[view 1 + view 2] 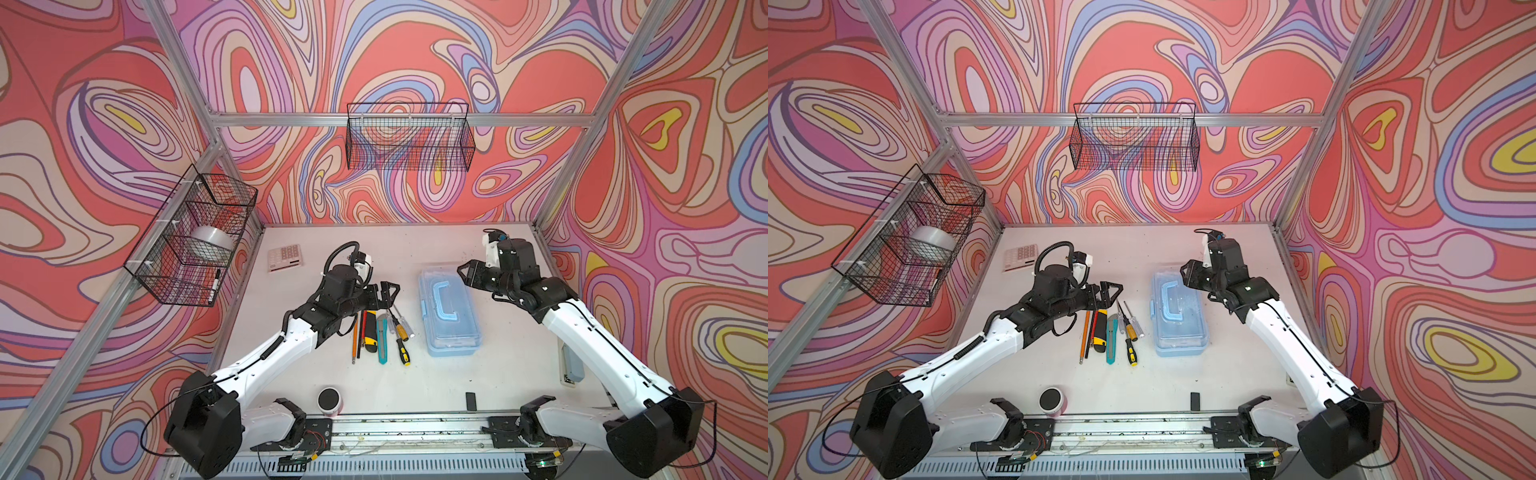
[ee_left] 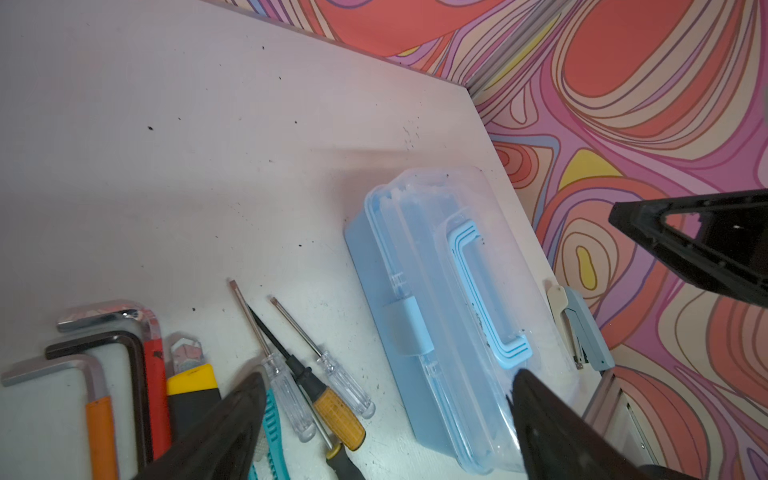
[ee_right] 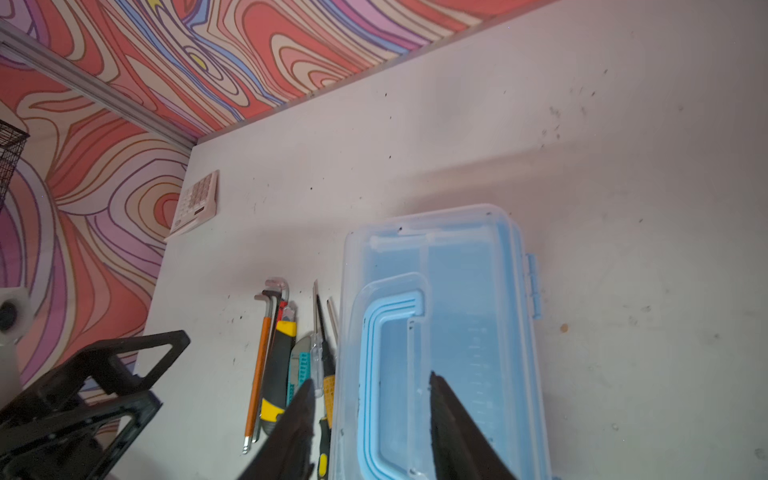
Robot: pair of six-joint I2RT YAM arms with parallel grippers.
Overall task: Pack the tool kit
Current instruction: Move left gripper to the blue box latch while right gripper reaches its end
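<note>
Jaws on the left gripper (image 1: 387, 294) stood wide apart and empty above the far end of the tool row (image 1: 380, 328). Those on the right gripper (image 3: 371, 378) were closer together but still parted, clamped on nothing, over the far end of the case (image 1: 451, 324).

Nearest the front rail, a short round pot (image 1: 329, 400) with a flat black top stood on the scuffed white table (image 1: 415, 249). A small black block (image 1: 470, 401) lay to its right. A pale blue stapler (image 1: 575, 368) lay by the right edge, half hidden under the right arm.

Further back the tools lay side by side, all lengthwise. There were L-shaped hex keys (image 2: 102, 436), one sleeved in orange, one plain black and one sleeved in red. Next came a chunky yellow-and-black knife (image 1: 370, 332) and a slim ribbed teal knife (image 1: 381, 340). Last were four screwdrivers (image 1: 400, 331): two with clear handles, one amber, one black with yellow grips.

Just right of the row, not touching it, sat the case, a light blue rectangular plastic tub with rounded corners. Its clear lid was shut, with a flat blue handle (image 1: 442, 301) folded down on top and a blue latch (image 2: 405, 328) on the side facing the tools.

Beyond, a pink-and-white calculator (image 1: 285, 257) lay near the far left corner. A black wire basket (image 1: 195, 237) on the left wall held a shiny tape roll (image 1: 210, 241), and a second basket (image 1: 409, 137) hung on the back wall.
</note>
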